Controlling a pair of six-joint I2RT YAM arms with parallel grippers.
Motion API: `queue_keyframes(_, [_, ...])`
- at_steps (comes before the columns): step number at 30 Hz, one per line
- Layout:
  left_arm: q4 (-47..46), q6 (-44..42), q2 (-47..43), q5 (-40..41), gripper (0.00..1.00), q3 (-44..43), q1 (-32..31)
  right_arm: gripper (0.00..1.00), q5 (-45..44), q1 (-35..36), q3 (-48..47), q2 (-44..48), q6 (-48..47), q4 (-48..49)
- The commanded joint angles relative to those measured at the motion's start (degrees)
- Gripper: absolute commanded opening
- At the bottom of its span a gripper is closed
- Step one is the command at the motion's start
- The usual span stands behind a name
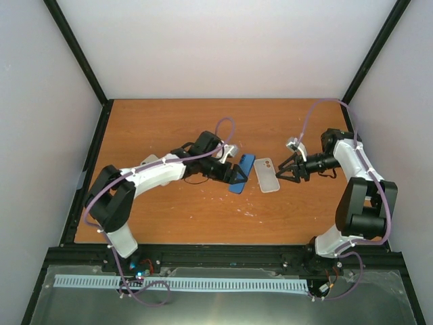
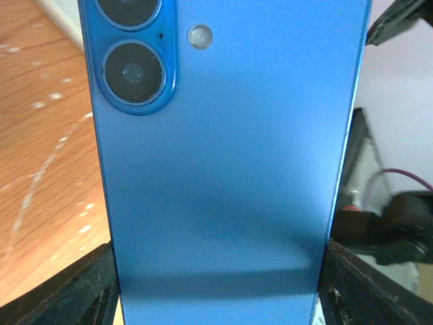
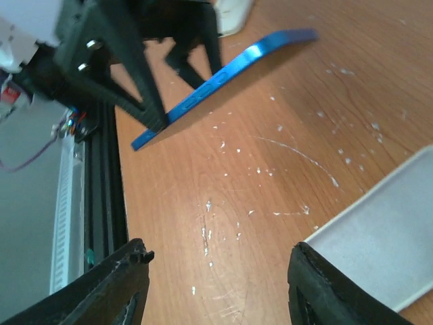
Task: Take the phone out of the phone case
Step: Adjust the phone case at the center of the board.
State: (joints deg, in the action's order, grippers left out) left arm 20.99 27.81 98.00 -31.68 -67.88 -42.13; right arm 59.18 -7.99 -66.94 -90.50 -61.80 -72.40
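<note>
The blue phone (image 1: 242,169), clamped edgewise in the left gripper (image 1: 233,177) at frame centre, could be dropped if that thin hold slips; the right gripper (image 1: 280,172) is closing, empty, beside the case (image 1: 268,175).

A robotics lab test cell: plain white panels (image 1: 223,47) wall in a wooden table (image 1: 203,217) on three sides, with black frame struts (image 1: 80,54) at the corners and a slotted cable duct (image 1: 203,284) along the near edge.
</note>
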Motion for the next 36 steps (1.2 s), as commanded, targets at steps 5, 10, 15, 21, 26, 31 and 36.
queue_keyframes(5, [-13.54, -5.42, -0.01, -24.81, 0.57, 2.51, 5.18, 0.55, -4.6, 1.53, -5.37, 6.22, -35.23, -10.95])
queue_keyframes(10, [-5.23, -10.64, 2.78, -31.91, 0.58, -0.49, 6.53, 0.56, -16.54, 10.97, -1.72, 17.65, -34.08, 6.42])
queue_keyframes(15, [2.42, -15.33, 3.35, -29.91, 0.58, -3.68, 6.58, 0.54, -25.15, 20.54, 0.35, 22.22, -34.94, 18.37])
queue_keyframes(21, [7.64, -17.97, 5.24, -31.0, 0.58, -6.19, 6.45, 0.52, -35.58, 31.3, -1.25, 20.81, -38.6, 19.61])
queue_keyframes(26, [12.49, -20.78, 5.1, -29.41, 0.58, -7.98, 6.13, 0.5, -42.85, 37.8, -1.14, 17.24, -38.16, 21.11])
queue_keyframes(31, [15.54, -22.69, 5.33, -26.06, 0.57, -8.39, 5.54, 0.41, -49.23, 42.24, -0.13, 14.03, -40.33, 20.9])
queue_keyframes(36, [16.07, -23.2, 6.2, -24.58, 0.57, -8.05, 4.88, 0.31, -55.11, 46.32, 1.07, 12.65, -42.98, 20.29])
